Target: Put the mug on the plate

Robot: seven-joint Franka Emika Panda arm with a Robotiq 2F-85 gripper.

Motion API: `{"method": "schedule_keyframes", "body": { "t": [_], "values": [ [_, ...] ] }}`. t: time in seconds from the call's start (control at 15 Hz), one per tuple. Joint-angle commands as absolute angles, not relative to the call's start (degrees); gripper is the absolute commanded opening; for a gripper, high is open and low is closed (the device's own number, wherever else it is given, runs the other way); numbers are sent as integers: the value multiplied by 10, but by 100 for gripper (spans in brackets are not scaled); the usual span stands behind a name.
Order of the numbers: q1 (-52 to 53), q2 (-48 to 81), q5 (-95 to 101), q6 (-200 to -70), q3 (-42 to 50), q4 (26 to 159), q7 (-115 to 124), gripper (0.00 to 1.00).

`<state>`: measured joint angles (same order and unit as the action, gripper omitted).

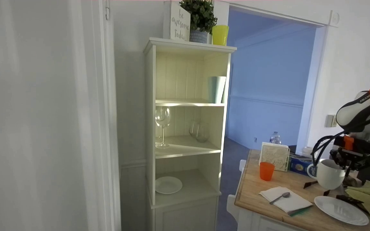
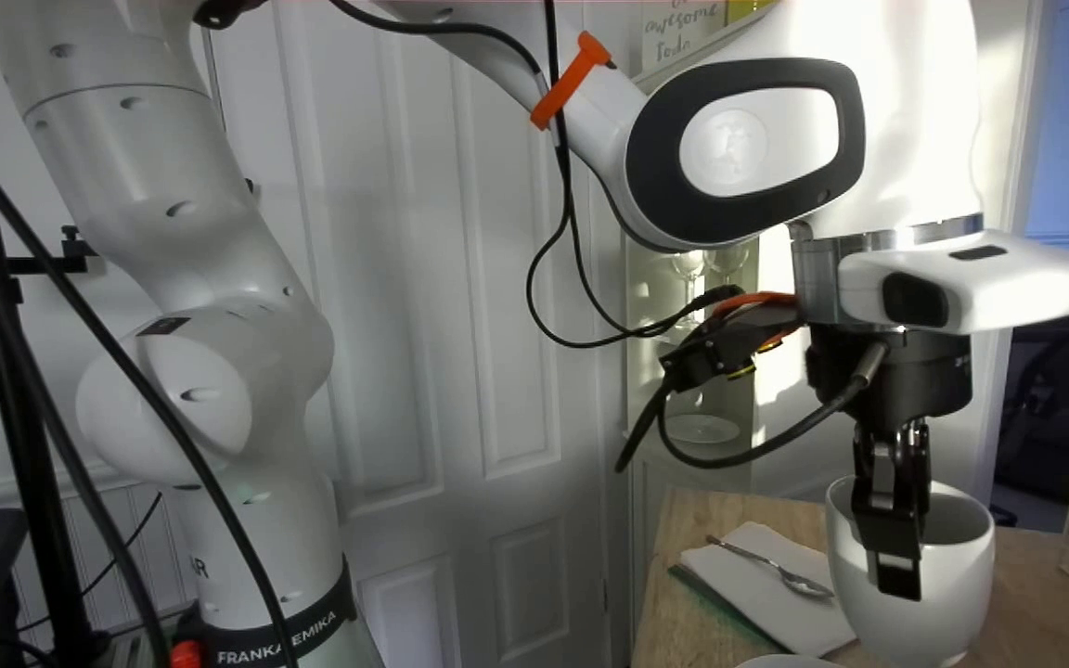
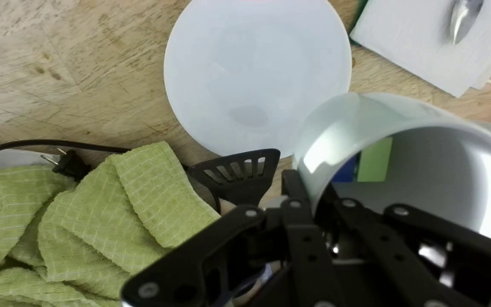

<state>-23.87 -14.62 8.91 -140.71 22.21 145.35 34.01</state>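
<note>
Nearest of all, the black gripper [image 3: 310, 187] holds its fingers [image 2: 896, 577] almost together, pinching the wall of the white mug [image 1: 330, 178], one finger inside the rim and one outside. I see the mug roughly upright, hanging above the wooden worktop [image 1: 251, 192] to the side of the round white plate [image 3: 254, 55]; in the wrist view it overlaps the plate's edge. Blue and green patches [image 3: 374, 161] show inside the mug, and what they are I can't tell. A black slotted spatula [image 3: 240, 183] lies between the plate and a crumpled green towel [image 3: 96, 226]. A spoon [image 1: 286, 194] rests on a folded napkin [image 1: 295, 202] near the plate, and an orange cup [image 1: 266, 171] stands upright close by.
</note>
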Motion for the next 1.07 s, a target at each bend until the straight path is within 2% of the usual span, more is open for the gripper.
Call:
{"method": "schedule_keyframes", "body": {
  "t": [0.0,1.0],
  "values": [
    [-260,-140,85,-1416,203,1463,330,5],
    [-295,-114,97,-1457,211,1510,304,3]
  ]
}}
